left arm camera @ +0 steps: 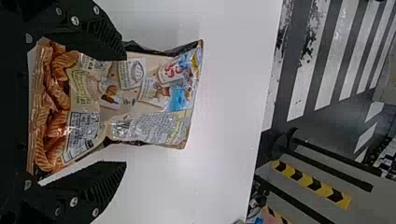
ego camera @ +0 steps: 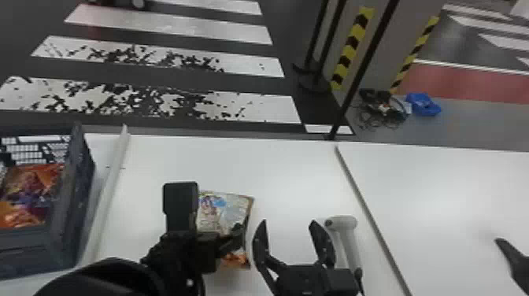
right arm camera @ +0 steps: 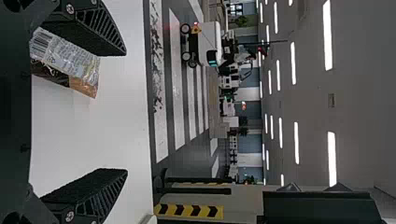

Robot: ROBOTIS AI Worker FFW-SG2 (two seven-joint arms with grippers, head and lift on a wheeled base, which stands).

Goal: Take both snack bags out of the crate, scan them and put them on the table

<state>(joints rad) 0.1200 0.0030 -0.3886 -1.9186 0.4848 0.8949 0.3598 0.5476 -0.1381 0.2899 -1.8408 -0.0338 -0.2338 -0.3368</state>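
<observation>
In the head view, a dark grey plastic crate with latticed walls (ego camera: 73, 189) sits at the left, and an orange and purple glossy snack bag (ego camera: 29, 197) lies inside it. The second bag, a beige printed snack bag with an orange lower end (ego camera: 226, 212), is out of the crate and over the white table (ego camera: 252, 165). The black two-fingered left gripper (ego camera: 233, 239) is at this bag, partly covering it. The black two-fingered right gripper (ego camera: 288, 226) is beside the bag, its fingers spread with nothing between them. Just beyond it, on the side away from the bag, a pale grey handheld scanner with a long handle (ego camera: 346, 240) lies on the table, partly hidden by the gripper. A long white strip (ego camera: 108, 185) runs alongside the crate.

In the left wrist view, the left gripper's fingers stand well apart, with part of the beige bag between them. One finger overlaps the bag's edge, while the other has a gap of bare table between it and the bag. Orange ridged snack pieces (left arm camera: 57, 119) show at the bag's end nearest the gripper's base.

In the right wrist view, the right gripper's fingers are wide apart, and a corner of the beige bag shows near one of them. Beyond the table is a striped floor (right arm camera: 176, 93).
</observation>
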